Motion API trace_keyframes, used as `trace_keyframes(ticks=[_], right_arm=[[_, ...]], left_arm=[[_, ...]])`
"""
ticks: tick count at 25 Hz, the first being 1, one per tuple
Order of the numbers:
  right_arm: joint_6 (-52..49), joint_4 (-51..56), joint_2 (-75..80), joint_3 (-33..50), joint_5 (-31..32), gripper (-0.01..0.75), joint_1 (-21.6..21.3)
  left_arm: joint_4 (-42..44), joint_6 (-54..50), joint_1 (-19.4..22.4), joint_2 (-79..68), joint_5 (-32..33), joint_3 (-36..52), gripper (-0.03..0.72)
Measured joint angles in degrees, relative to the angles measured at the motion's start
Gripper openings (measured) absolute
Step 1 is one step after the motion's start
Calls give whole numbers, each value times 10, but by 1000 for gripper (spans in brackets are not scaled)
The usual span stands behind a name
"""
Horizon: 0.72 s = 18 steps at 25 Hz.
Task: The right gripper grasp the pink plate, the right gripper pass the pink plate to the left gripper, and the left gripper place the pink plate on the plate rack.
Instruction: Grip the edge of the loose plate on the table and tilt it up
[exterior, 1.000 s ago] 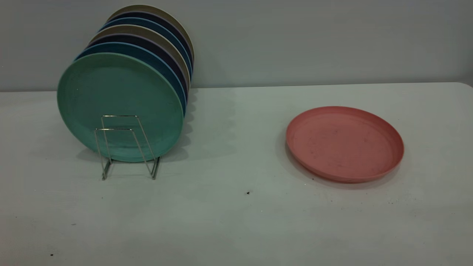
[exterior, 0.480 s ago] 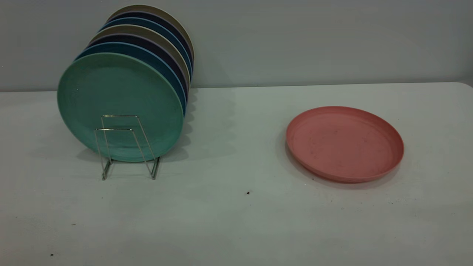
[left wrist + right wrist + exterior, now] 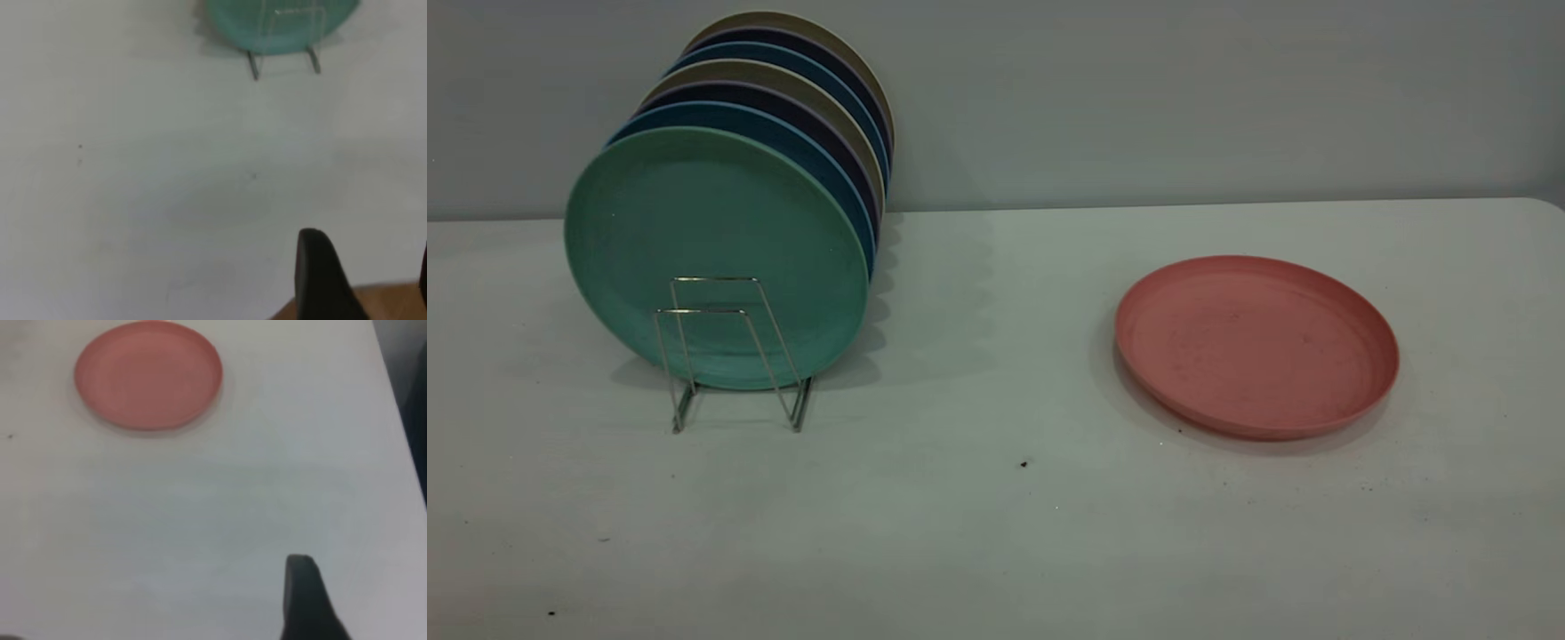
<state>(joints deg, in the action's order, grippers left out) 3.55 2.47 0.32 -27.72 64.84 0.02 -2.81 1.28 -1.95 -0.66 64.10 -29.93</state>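
- The round salmon-pink matte plate [image 3: 1256,345] is lying flat, rim up, on the pale surface [image 3: 996,516], at about 3 o'clock in the exterior view. Lying flat leaves its raised edge free all round, which should give a gripper something to pinch.
- The thin silver wire plate rack [image 3: 734,351] is standing at about 9 o'clock, well apart from the pink plate. A teal-green plate [image 3: 711,249] is sitting upright in front, with darker blue, purple and beige plates [image 3: 800,98] lined up behind it. Two wire loops are standing bare at the front, probably the slot meant for the pink plate.
- The right gripper [image 3: 303,597] is hanging over bare surface, well short of the pink plate [image 3: 148,373]. Only one dark finger is showing, but the gripper is part open; it is holding nothing visible.
- The left gripper [image 3: 363,280] is waiting near the surface's edge, facing the rack [image 3: 283,57]. Its fingers look spread, with nothing between them.
- No step of the task is done yet.
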Motion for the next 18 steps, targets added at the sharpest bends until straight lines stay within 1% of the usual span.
trace_keyframes(ticks=[2,4,7,9,11,15,18], right_arm=[[14,23,39,-13,-15,446,0],[32,45,84,-29,-39,446,0],[47,73,184,-53,-78,447,0],[51,95,255,-70,-95,462,0],[65,124,312,-85,-114,485,0],[143,202,428,-91,-179,536,0],[207,265,521,-91,-227,547,0]], left_arm=[[1,-20,0,-41,-5,-31,412],[2,-18,0,-103,-18,-58,445],[5,16,0,-208,-58,-94,497],[3,41,0,-278,-85,-116,518],[0,59,0,-352,-110,-134,528],[-1,77,0,-476,-152,-163,530],[-14,81,0,-555,-180,-175,530]])
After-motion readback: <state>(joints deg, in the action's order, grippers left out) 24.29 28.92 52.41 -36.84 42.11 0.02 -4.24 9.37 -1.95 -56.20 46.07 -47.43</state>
